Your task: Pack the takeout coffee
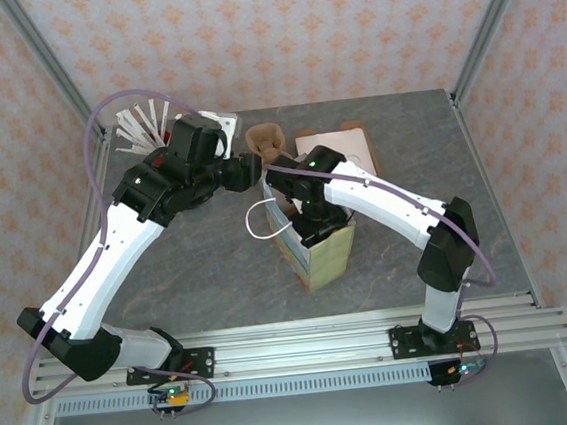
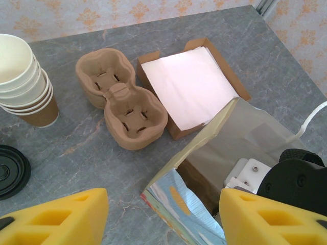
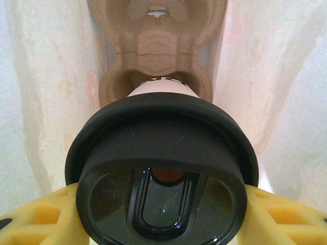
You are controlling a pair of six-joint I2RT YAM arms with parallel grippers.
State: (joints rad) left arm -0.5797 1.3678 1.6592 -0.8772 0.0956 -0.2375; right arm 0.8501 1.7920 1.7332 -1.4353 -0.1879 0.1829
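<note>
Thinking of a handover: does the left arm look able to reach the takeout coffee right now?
Probably not: the takeout coffee sits inside the bag, and the right arm occupies its mouth.

A stack of lidless cream cups [image 2: 23, 76] stands on the grey tabletop [image 2: 76, 148] near a loose black lid [image 2: 10, 171]. A two-cup pulp carrier [image 2: 122, 104] lies beside a cardboard tray [image 2: 148, 57] of white sheets [image 2: 189, 84].

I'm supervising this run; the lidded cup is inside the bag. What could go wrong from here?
The cream paper cup with the round black lid, between the right jaws, may not be seated in a well of the brown moulded-pulp carrier; the lid hides that. Released, it could tip. The printed paper bag fits tightly around the right arm, so withdrawing might drag it over.
</note>
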